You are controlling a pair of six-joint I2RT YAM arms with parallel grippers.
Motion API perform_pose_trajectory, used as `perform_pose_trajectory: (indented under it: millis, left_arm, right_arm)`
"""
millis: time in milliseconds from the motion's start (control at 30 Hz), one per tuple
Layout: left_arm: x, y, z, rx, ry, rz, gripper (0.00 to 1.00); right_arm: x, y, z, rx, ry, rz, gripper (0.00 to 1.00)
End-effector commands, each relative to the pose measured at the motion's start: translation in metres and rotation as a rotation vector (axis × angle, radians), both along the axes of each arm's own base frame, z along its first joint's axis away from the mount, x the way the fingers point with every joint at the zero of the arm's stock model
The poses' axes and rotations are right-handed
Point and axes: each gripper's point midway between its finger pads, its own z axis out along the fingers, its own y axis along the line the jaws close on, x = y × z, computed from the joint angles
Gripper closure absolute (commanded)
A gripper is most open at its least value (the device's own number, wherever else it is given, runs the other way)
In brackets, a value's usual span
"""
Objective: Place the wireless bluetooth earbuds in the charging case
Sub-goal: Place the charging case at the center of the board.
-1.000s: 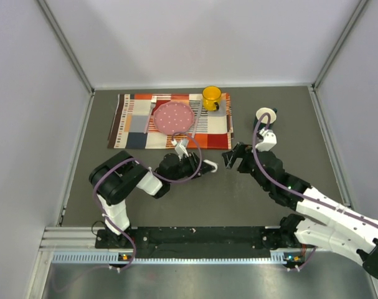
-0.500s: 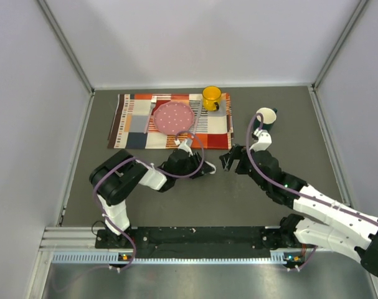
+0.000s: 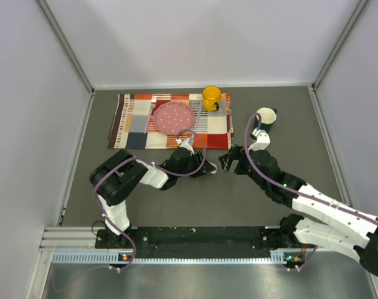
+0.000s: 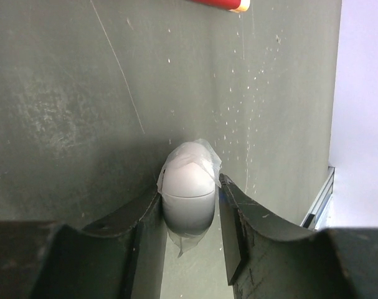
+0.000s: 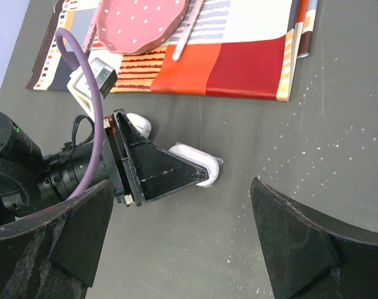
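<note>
The left hand has its two fingers either side of a white charging case lying on the counter. They sit so close to it that I cannot tell whether they pinch it or only flank it. The case looks closed, with a seam across it and a scrap of clear film around it. The right hand hovers just beside it, spread wide and empty.

I can find no earbuds in any view, so this is probably case handling ahead of insertion. Next the left hand should open wider and draw back from the case.

The counter is dark grey and speckled. Farther back lie a patchwork placemat, a pink plate and a yellow mug. Pale walls enclose it.
</note>
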Motion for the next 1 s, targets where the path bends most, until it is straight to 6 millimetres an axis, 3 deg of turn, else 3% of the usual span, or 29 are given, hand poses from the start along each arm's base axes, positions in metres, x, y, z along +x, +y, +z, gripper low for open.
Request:
perform_pose_trajectory:
  millis: [0, 300, 667, 867, 900, 967]
  left_arm:
    - [0.004, -0.003, 0.011, -0.014, -0.041, -0.003, 0.55]
    - [0.004, 0.009, 0.016, 0.058, -0.078, 0.009, 0.41]
    - [0.008, 0.024, 0.024, 0.139, -0.126, 0.049, 0.36]
    - [0.005, 0.03, 0.045, 0.171, -0.19, 0.036, 0.34]
    - [0.01, 0.035, 0.057, 0.18, -0.222, 0.067, 0.34]
    - [0.011, 0.046, 0.06, 0.245, -0.242, 0.085, 0.34]
  right_arm:
    - [0.006, 0.001, 0.016, 0.028, -0.032, -0.01, 0.1]
    - [0.003, 0.003, 0.021, 0.04, -0.041, 0.016, 0.1]
    - [0.002, 0.005, 0.027, 0.052, -0.05, 0.025, 0.1]
    - [0.002, 0.003, 0.023, 0.047, -0.045, 0.02, 0.1]
    - [0.002, 0.003, 0.022, 0.052, -0.036, 0.02, 0.1]
    - [0.003, 0.002, 0.017, 0.061, -0.018, 0.018, 0.1]
